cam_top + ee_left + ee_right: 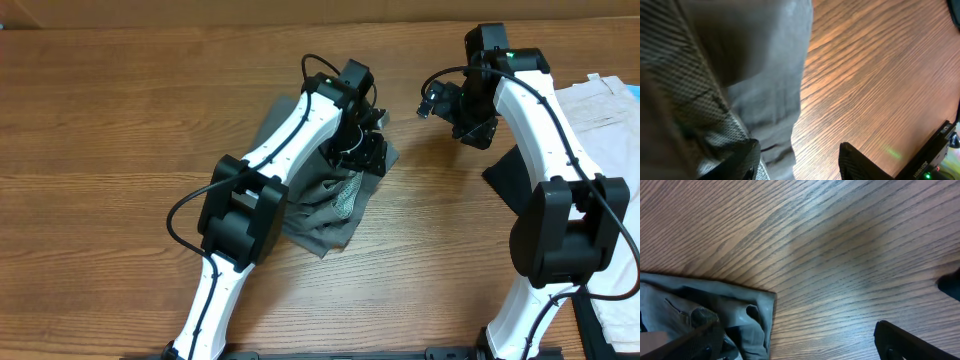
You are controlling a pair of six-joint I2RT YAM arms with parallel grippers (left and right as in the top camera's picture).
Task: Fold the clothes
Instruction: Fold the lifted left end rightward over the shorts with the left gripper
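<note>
The grey shorts [325, 205] lie crumpled in the middle of the wooden table, with mesh pocket lining showing. My left gripper [368, 150] is over their far right edge. In the left wrist view the shorts [740, 65] fill the left side; the left gripper [800, 162] is open, with one finger over the cloth, the other over bare wood, and the cloth's edge between them. My right gripper [432, 103] hangs open over bare wood, right of the shorts. In the right wrist view it [800, 340] is open and empty, with a corner of the shorts [740, 312] by its left finger.
Cream-white shorts [605, 110] lie at the right edge of the table. A dark garment [497, 178] shows beside the right arm. Bare wood [120, 120] stretches to the left and along the back.
</note>
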